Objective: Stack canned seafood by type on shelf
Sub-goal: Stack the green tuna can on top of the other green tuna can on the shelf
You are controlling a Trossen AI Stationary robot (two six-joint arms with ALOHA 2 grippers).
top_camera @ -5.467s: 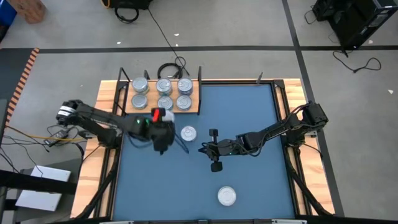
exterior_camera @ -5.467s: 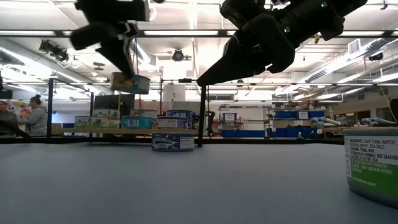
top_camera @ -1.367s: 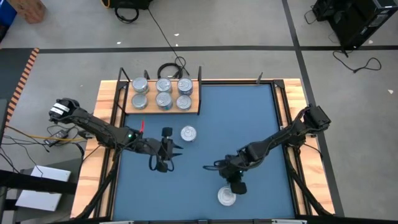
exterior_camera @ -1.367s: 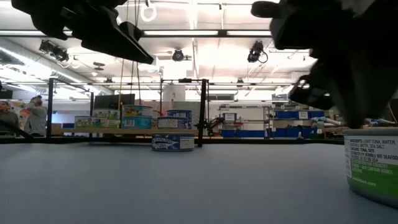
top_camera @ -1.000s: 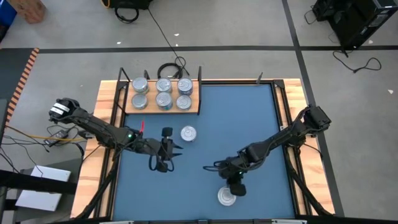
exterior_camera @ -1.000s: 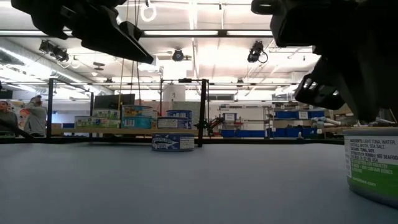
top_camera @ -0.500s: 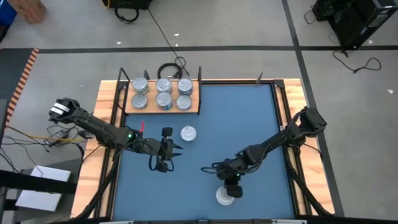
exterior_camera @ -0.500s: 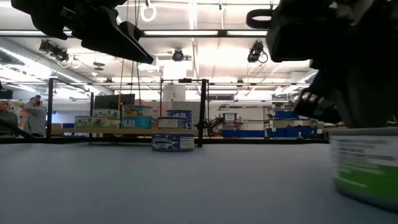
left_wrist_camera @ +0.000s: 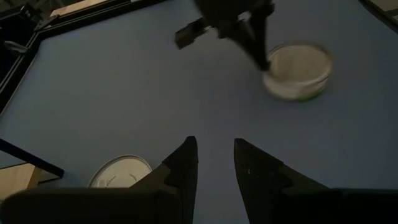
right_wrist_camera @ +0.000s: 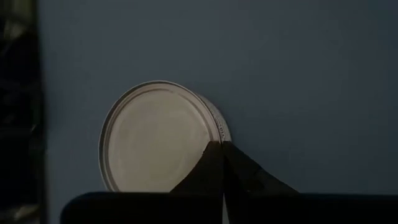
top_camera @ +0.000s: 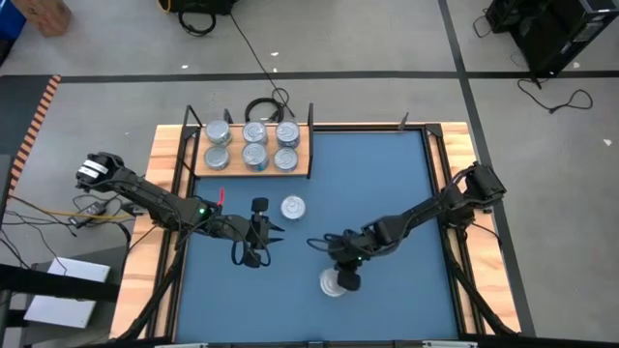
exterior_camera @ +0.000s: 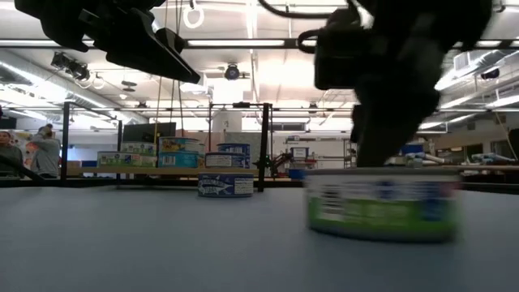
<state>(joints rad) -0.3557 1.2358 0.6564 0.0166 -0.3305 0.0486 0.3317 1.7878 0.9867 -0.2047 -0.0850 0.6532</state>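
Floor (top_camera: 387,58): grey concrete, crossed by dark tape lines.
Cables (top_camera: 261,58): black lead running over the floor to a coil (top_camera: 263,106) behind the desk.
Desk (top_camera: 166,145): light wooden frame, covered by a large blue mat (top_camera: 377,184).
Equipment (top_camera: 546,34): black cases on the floor at far right.
Ceiling (exterior_camera: 243,61): open, with long strip lights and hung fixtures.
Back of room (exterior_camera: 324,158): racks holding blue bins.
Person (exterior_camera: 47,154): at far left, beyond the desk.

Bright ceiling strip lights, arms backlit dark; near tin (exterior_camera: 381,204) motion-blurred; wrist views dim
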